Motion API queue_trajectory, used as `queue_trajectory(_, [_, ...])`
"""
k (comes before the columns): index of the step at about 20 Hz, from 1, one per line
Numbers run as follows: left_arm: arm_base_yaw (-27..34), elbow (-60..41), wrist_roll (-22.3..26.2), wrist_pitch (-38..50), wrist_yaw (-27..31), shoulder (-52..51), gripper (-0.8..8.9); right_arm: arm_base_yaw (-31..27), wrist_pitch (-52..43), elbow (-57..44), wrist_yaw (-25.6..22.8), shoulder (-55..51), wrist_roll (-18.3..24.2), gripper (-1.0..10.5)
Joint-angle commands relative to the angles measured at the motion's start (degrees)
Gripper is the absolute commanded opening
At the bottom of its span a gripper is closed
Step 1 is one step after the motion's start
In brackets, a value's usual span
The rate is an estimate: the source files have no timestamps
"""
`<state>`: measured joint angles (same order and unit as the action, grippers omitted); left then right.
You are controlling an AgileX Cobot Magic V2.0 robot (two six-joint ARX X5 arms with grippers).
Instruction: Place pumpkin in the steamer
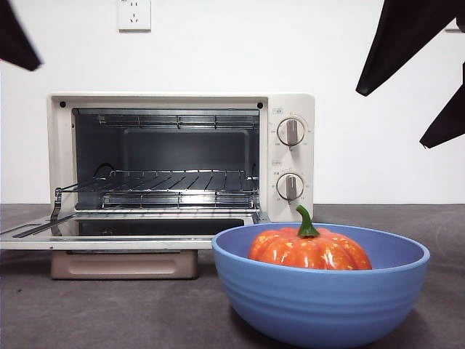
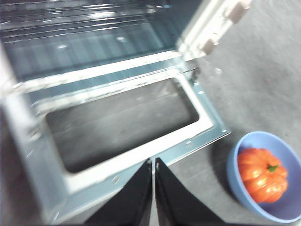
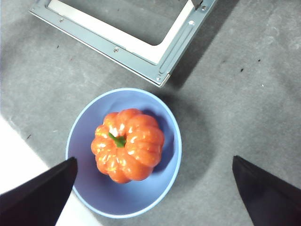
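Note:
The orange pumpkin (image 1: 309, 251) with a green stem lies in a wide blue bowl (image 1: 320, 298) at the front right. Behind it to the left stands the cream steamer (image 1: 182, 100), its door folded down flat and its wire rack (image 1: 174, 182) bare. High above the bowl hangs my right gripper (image 3: 154, 162), open, with the pumpkin (image 3: 128, 145) well below and between its jaws; in the front view this gripper (image 1: 392, 116) shows as two dark tips at the top right. My left gripper (image 2: 153, 161) is shut and empty above the steamer's lowered door (image 2: 202, 117). The pumpkin (image 2: 262, 175) lies off to its side.
The blue bowl (image 3: 117, 197) sits on the grey table just off the corner of the door frame (image 3: 155, 56). A white wall with a socket (image 1: 134, 14) stands behind. The left arm shows as a black tip (image 1: 14, 40) at the top left corner.

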<state>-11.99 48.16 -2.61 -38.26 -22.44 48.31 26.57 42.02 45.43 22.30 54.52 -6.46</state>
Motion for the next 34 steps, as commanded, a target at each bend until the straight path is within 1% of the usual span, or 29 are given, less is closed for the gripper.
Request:
queue_trajectory(1, [1.9, -4.5, -1.7, -0.7, 0.0, -5.3, 0.15, 0.2, 0.3, 0.5, -0.3, 0.5, -0.8, 5.2])
queue_trajectory(4, [3.3, -9.5, -3.5, -1.7, -1.2, -11.7, 0.15, 0.2, 0.9, 0.5, -0.5, 0.5, -1.9, 5.1])
queue_trajectory(5, [3.3, -10.1, -4.4, -1.8, -1.2, -13.3, 0.15, 0.2, 1.2, 0.5, -1.3, 0.5, -2.1, 4.9])
queue_trajectory(8, [3.3, -10.1, -4.5, -2.5, -1.2, -15.5, 0.15, 0.2, 1.9, 0.5, -1.8, 0.8, -2.6, 4.7])
queue_trajectory(12, [3.3, -10.1, -4.6, -2.9, -1.2, -15.6, 0.15, 0.5, 2.2, 0.5, -1.9, 2.2, -3.9, 4.0])
queue_trajectory(13, [3.3, -10.1, -4.6, -3.0, -1.2, -15.6, 0.15, 0.9, 2.2, 0.5, -2.5, 2.9, -4.1, 3.9])
queue_trajectory(18, [3.3, -10.1, -4.5, -2.9, -1.2, -15.6, 0.15, 3.8, 1.9, 0.5, -6.1, 8.0, -5.1, 3.5])
queue_trajectory(21, [3.3, -10.1, -4.5, -2.9, -1.2, -15.6, 0.15, 5.5, 1.0, 0.5, -9.5, 11.8, -5.3, 3.4])
queue_trajectory(22, [3.3, -10.1, -4.5, -2.9, -1.2, -15.6, 0.15, 5.8, 0.8, 0.5, -10.7, 12.9, -5.4, 3.1])
queue_trajectory(23, [3.3, -10.1, -4.5, -2.9, -1.2, -15.6, 0.15, 6.0, 0.4, 0.5, -10.8, 13.8, -5.4, 2.9])
queue_trajectory(30, [3.3, -10.1, -4.5, -2.9, -1.2, -15.6, 0.15, 6.5, -3.6, 0.5, -10.7, 21.0, -5.5, 2.8])
queue_trajectory(32, [3.3, -10.1, -4.5, -2.9, -1.2, -15.6, 0.15, 6.5, -4.9, 0.5, -10.8, 22.8, -5.5, 2.3])
queue_trajectory(34, [3.3, -10.1, -4.5, -2.9, -1.2, -15.6, 0.15, 6.6, -5.6, 0.5, -10.8, 23.8, -5.5, 2.2])
